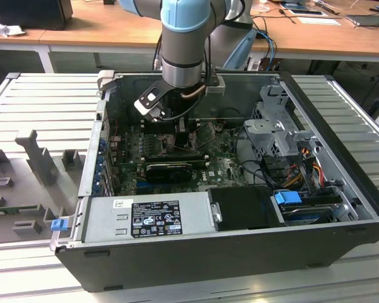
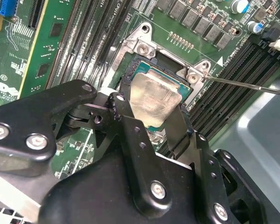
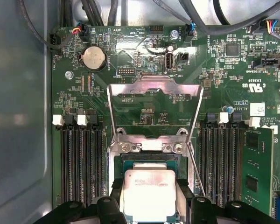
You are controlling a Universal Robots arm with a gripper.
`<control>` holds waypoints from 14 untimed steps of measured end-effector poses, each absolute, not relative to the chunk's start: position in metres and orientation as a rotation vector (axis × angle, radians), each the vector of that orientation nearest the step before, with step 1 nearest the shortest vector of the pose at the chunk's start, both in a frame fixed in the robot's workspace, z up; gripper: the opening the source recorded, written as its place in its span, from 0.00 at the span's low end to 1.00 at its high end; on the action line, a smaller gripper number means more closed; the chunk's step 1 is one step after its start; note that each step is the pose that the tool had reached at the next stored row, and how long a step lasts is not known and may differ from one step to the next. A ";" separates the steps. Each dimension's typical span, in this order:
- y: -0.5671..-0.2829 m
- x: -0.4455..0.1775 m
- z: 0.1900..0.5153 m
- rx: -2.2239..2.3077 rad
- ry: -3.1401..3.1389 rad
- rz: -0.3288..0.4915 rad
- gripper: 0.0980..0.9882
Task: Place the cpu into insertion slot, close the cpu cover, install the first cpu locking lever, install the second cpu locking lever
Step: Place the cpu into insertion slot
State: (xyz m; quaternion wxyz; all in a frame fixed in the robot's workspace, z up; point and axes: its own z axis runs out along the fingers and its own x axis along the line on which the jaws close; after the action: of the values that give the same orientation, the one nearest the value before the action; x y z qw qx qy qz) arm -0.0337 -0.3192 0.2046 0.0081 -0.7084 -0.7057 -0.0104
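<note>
The cpu (image 3: 149, 191), a pale silvery square chip, lies level between my two black fingers (image 3: 113, 198), just over the insertion slot (image 3: 149, 160). In the second wrist view the cpu (image 2: 154, 98) covers most of the dark socket (image 2: 142, 70), with both fingers against its opposite edges. My gripper (image 3: 149, 200) is shut on the chip. The cpu cover (image 3: 154, 88), a thin silvery frame, is swung open and lies back over the green board beyond the socket. A thin locking lever (image 3: 196, 175) stands free beside the socket. In the exterior view the gripper (image 1: 174, 136) reaches down inside the computer case.
Black memory slots (image 3: 81, 163) flank the socket on both sides. A black graphics card (image 1: 170, 169) sits just in front of the gripper, with a power supply (image 1: 148, 218) and a drive cage (image 1: 278, 132) nearby. The case walls (image 1: 101, 145) hem in the arm.
</note>
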 end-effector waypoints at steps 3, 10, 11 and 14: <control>-0.319 -0.033 0.203 -2.214 -2.206 -0.033 0.48; -0.319 -0.033 0.200 -2.214 -2.206 -0.033 0.48; -0.319 -0.033 0.200 -2.214 -2.206 -0.033 0.50; -0.319 -0.033 0.201 -2.214 -2.206 -0.032 0.57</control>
State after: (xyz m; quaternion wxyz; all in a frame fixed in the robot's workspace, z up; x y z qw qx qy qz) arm -0.0330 -0.3192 0.2008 0.0081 -0.7084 -0.7057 -0.0104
